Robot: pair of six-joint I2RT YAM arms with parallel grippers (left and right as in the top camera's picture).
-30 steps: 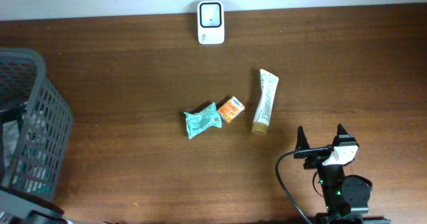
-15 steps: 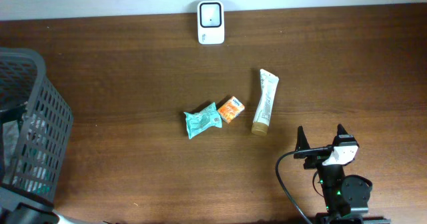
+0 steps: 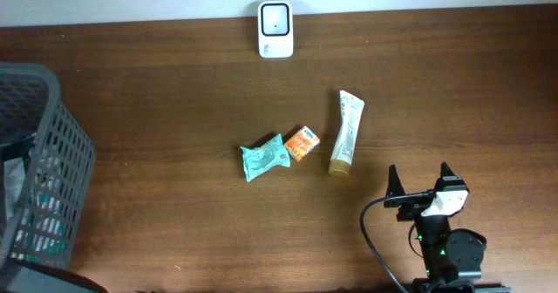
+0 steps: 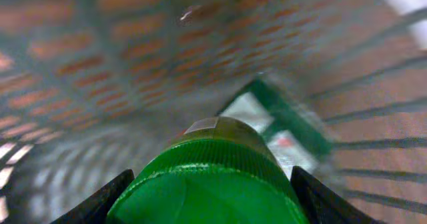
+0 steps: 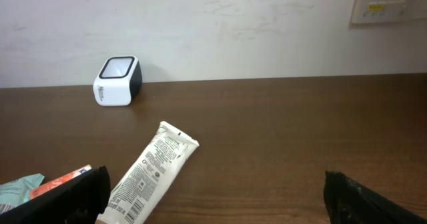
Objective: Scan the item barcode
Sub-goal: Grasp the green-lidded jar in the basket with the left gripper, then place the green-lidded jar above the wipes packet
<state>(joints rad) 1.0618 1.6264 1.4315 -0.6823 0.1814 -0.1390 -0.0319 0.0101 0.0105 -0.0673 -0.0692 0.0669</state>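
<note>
**A:** Where is the left gripper?

**B:** Down inside the grey mesh basket. The basket stands far to the left of the white scanner, at the edge of the table.

**A:** Loose or holding?

**B:** Clamped. Its fingers press against both sides of a green-capped item, and the cap fills the wrist view. Past it, blurred, a green and white pack lies on the basket floor.

**A:** So the item isn't at the scanner?

**B:** No, it's well apart from it, inside the basket.

**A:** And the right gripper?

**B:** Its jaws are spread wide with nothing between them. It sits well in front of the scanner and off to its right.

**A:** What lies between?

**B:** Three things, all in front of the scanner:
- A tube lies a little to the scanner's right, crimped end toward the scanner and cap end away.
- An orange box lies almost straight ahead of the scanner.
- A teal packet lies just beside the box. I can't tell whether the two touch.
</note>
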